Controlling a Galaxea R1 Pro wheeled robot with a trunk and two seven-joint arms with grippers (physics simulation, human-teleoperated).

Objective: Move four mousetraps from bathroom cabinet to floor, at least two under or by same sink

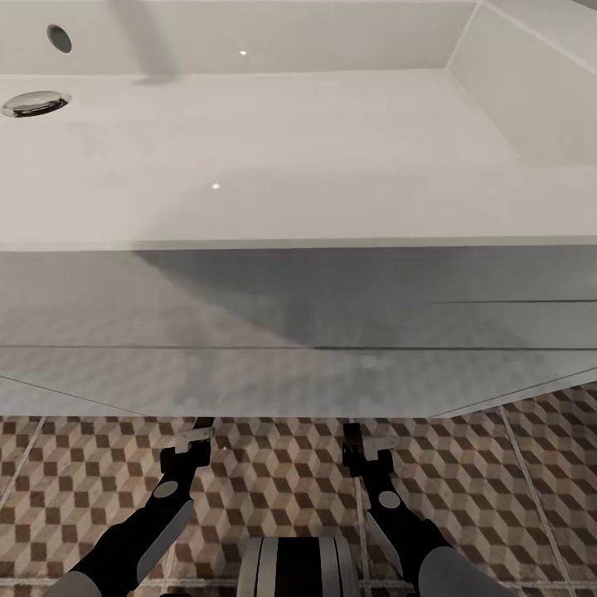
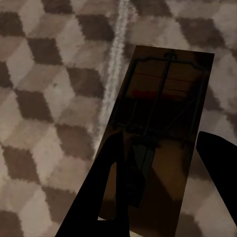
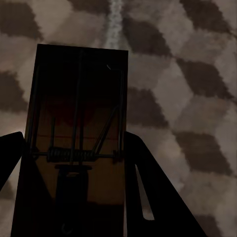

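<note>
My left gripper [image 1: 197,438] is shut on a dark-brown mousetrap [image 2: 168,84], whose board lies between the two dark fingers [image 2: 106,192] above the cube-patterned bathroom floor [image 2: 44,98]. A second mousetrap [image 3: 79,84] sits in my right gripper [image 1: 358,444], which is shut on it just over the tiles [image 3: 197,98]. In the head view both grippers hang low over the floor [image 1: 274,481] at the front edge of the white vanity [image 1: 290,332]. The wide white bathroom sink [image 1: 249,149] lies directly above them. The cabinet is in view.
The sink's chrome drain [image 1: 33,103] and overflow hole [image 1: 59,38] are at the far left of the basin. The vanity front overhangs the floor close above both grippers. My own base [image 1: 298,568] shows between the arms at the near edge.
</note>
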